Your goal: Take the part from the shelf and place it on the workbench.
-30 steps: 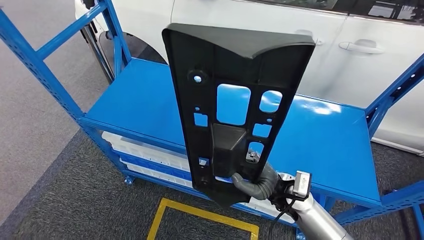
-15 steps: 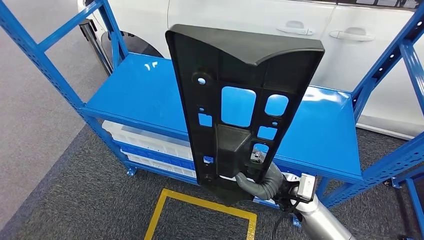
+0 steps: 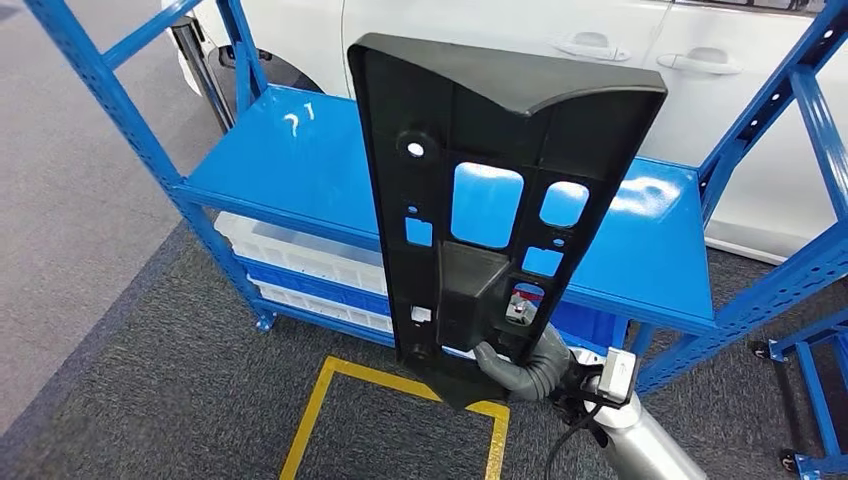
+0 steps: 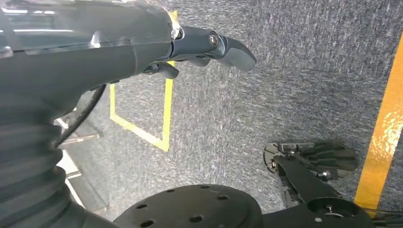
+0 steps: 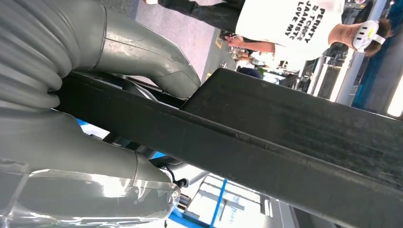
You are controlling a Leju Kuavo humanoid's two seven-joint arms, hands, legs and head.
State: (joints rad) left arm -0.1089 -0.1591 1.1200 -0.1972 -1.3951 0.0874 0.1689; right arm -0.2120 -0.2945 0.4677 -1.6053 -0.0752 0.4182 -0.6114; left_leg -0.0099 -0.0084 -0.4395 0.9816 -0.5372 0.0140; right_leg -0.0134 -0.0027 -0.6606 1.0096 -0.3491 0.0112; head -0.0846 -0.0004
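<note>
The right hand [image 3: 520,368] grips the black part [image 3: 490,190] at its bottom end. The part stands up tall above the hand, before the blue shelf [image 3: 300,160]. The left hand [image 4: 199,47] holds nothing, fingers loosely apart.

Light falls evenly from above, bright, with soft shadows. White glare patches sit on the glossy blue shelf [image 3: 300,160] beyond my right hand [image 3: 528,368]. The black part [image 3: 480,130] I hold reads matte, its face clear. From my right wrist, the part [image 5: 285,142] is sharp, while the background past it is blown out and blurred. Near my left hand [image 4: 209,47], the carpet [image 4: 294,95] looks smeared.
</note>
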